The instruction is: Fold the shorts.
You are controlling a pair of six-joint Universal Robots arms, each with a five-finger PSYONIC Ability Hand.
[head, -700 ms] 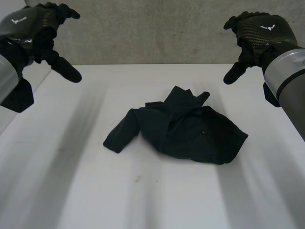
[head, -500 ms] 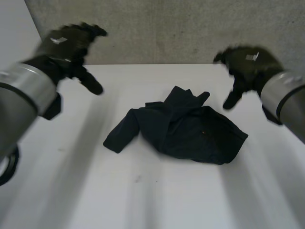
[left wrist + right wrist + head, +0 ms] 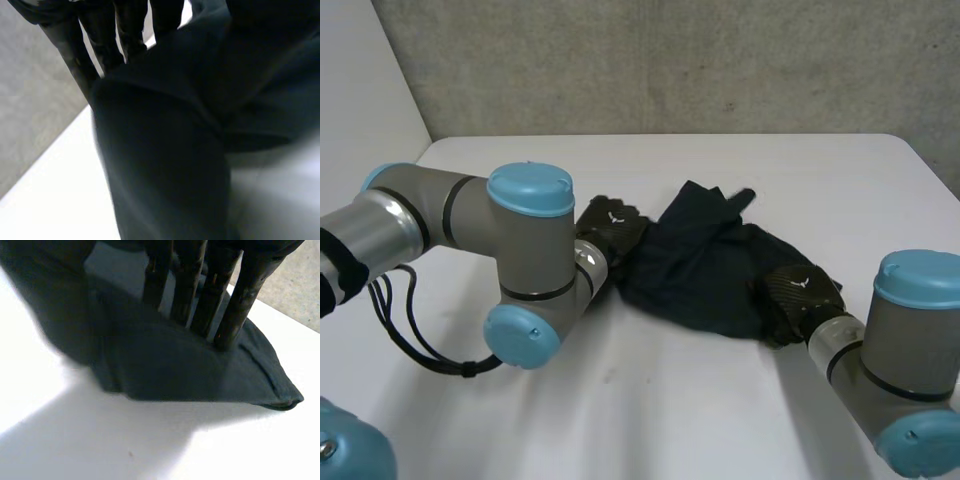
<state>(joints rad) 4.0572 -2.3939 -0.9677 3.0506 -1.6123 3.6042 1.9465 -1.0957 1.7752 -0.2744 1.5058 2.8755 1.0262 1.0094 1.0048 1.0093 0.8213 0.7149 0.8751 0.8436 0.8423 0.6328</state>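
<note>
Both hands have dropped from where they hung high over the far part of the surface 0.7 s ago, and now they are down on the shorts. The 2 arms have swung in with them, so their grey joints and light-blue caps now stand in the near part of the head view.

The shorts (image 3: 705,265) are dark and crumpled. They lie bunched near the middle of the white surface (image 3: 660,410), with one pointed flap toward the far side, and their far flap looks unchanged.

The left hand (image 3: 611,226) rests at the left edge of the cloth. In its own wrist view its fingers (image 3: 107,45) run straight down, spread a little apart, and their tips disappear behind a raised fold of the shorts (image 3: 165,150). No finger curls round the cloth, so this hand, though part-closed, holds nothing.

The right hand (image 3: 798,298) lies at the near right edge of the shorts. In its wrist view its fingers (image 3: 240,300) are straight and slightly apart, and their tips press on top of the dark fabric (image 3: 175,365), which tapers to a flat corner beside them. This hand too is part-closed, closing on the cloth. Bare surface (image 3: 100,440) lies in front of the cloth.
</note>
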